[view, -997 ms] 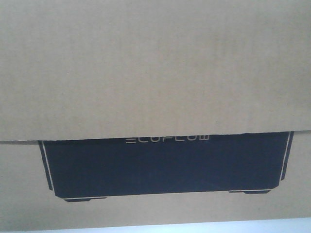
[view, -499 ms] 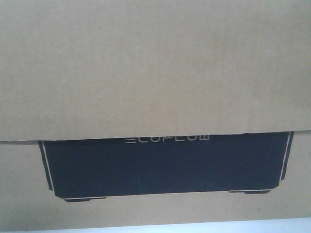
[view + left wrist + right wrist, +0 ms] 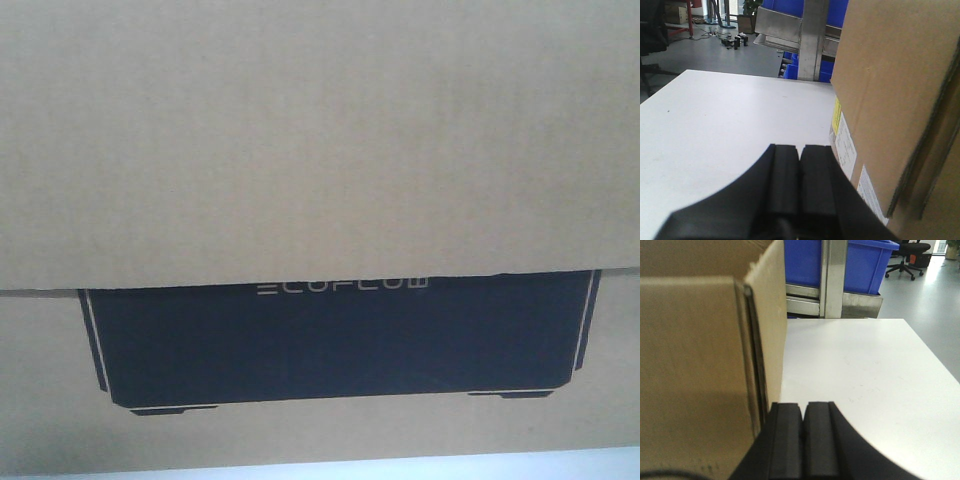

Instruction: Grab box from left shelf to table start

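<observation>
The brown cardboard box [image 3: 320, 150] fills the front view, its black ECOFLOW panel [image 3: 340, 345] low on the face. A pale strip of the table [image 3: 500, 468] shows under it. In the left wrist view my left gripper [image 3: 800, 147] is shut with nothing between its fingers, right beside the box's [image 3: 890, 90] labelled side. In the right wrist view my right gripper [image 3: 803, 404] is shut too, empty, against the box's [image 3: 690, 365] other side. I cannot tell whether the box rests on the table or hangs just above it.
The white table [image 3: 730, 110] stretches left of the box and also right of it [image 3: 865, 370]. Behind stands the shelf [image 3: 785, 25] with its silver metal rail and post, holding blue bins [image 3: 865, 265]. An office chair [image 3: 907, 257] stands on the floor far right.
</observation>
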Motion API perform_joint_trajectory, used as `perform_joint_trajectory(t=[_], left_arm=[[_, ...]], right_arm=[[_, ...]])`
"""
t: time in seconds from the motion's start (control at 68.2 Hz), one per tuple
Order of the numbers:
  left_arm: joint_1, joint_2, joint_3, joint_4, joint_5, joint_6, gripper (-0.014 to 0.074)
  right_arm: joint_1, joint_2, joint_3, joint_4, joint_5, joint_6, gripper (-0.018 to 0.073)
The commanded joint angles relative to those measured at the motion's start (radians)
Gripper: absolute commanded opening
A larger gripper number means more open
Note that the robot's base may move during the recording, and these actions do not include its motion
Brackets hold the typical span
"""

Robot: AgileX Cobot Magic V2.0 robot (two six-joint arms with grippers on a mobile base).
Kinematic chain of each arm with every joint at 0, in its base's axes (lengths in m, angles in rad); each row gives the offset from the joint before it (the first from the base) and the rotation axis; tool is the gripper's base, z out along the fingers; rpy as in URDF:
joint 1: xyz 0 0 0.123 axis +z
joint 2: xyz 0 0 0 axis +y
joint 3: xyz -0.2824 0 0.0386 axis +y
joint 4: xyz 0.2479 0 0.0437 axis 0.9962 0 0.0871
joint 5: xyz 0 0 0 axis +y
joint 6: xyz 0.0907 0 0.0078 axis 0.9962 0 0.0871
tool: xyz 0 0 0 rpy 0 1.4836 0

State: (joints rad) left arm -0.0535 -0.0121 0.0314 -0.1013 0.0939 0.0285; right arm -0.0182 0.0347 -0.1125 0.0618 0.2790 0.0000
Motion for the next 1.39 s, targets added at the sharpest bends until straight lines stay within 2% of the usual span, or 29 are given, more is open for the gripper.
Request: perform_joint_trajectory(t=[0.0,0.147,0.235,1.378], left_arm=[[0.003,-0.015,-0.004,-0.003,-0.094,0.000,-0.0099],[0.003,-0.015,-0.004,-0.003,-0.094,0.000,-0.0099],[0.003,-0.014,-0.004,-0.003,-0.094,0.000,-0.0099],[0.003,-0.014,-0.004,-0.003,-0.094,0.000,-0.0099]], right_arm=[[-0.008,-0.031,0.049,-0.007,-0.163,0.000,0.0057],[-0.008,-0.055,0.151,-0.007,-0.247,0.000,0.0057],[-0.008,-0.055,0.146,-0.007,-0.209,0.000,0.0057],[-0.008,-0.055,0.146,-0.007,-0.209,0.000,0.0057]])
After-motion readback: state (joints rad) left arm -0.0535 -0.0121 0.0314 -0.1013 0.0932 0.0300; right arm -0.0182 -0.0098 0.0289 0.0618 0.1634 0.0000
